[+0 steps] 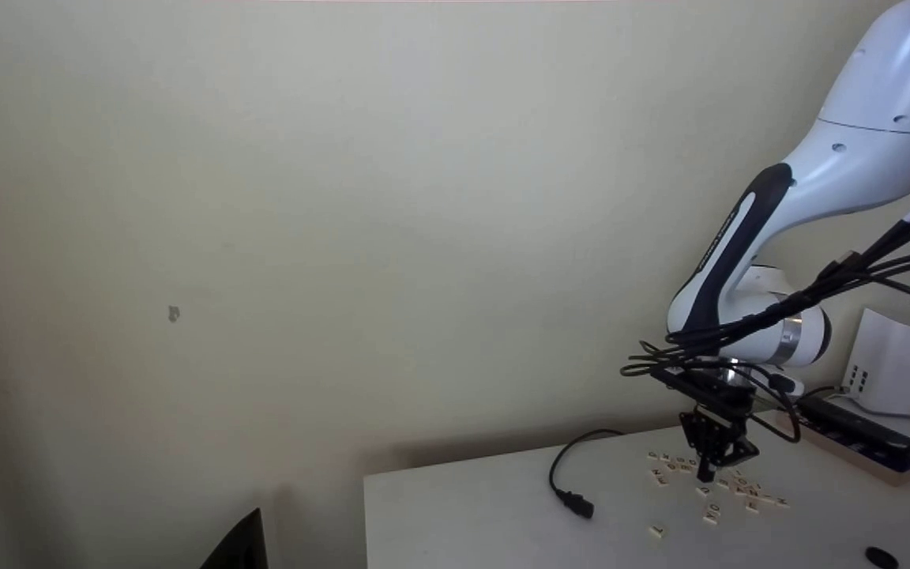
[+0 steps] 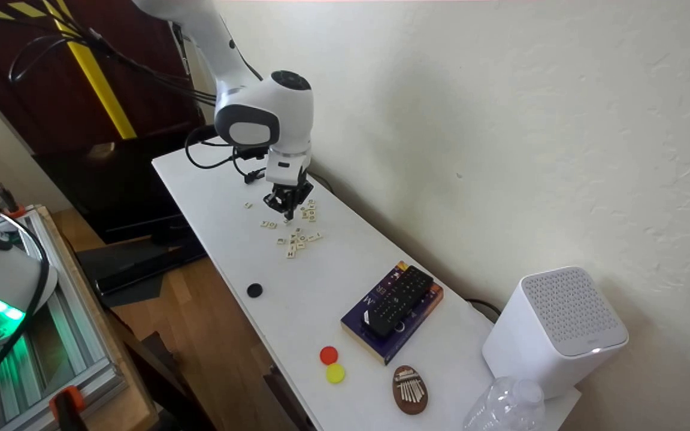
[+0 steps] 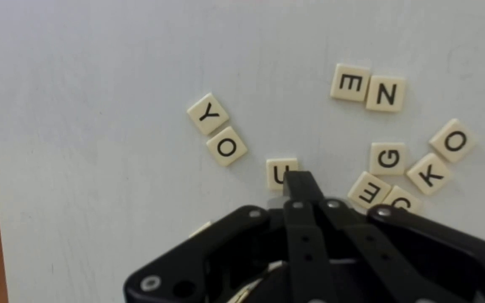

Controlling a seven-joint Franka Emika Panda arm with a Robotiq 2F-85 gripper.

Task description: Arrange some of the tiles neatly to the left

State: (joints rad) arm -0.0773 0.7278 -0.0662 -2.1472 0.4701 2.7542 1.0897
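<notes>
Lying nr hand (image 3: 303, 183), U tile (image 3: 277, 172), pt. hidden

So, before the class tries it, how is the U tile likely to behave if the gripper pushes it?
The U tile would probably slide rather than roll: it's square and lies flat on the tabletop. It's likely light, being small beside the shut gripper. It may swivel if pushed off-centre, since the gripper hides one corner in the wrist view.

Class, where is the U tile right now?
In the wrist view, the U tile lies just right of centre, its lower right corner hidden by the fingers, with an O tile to its upper left.
</notes>
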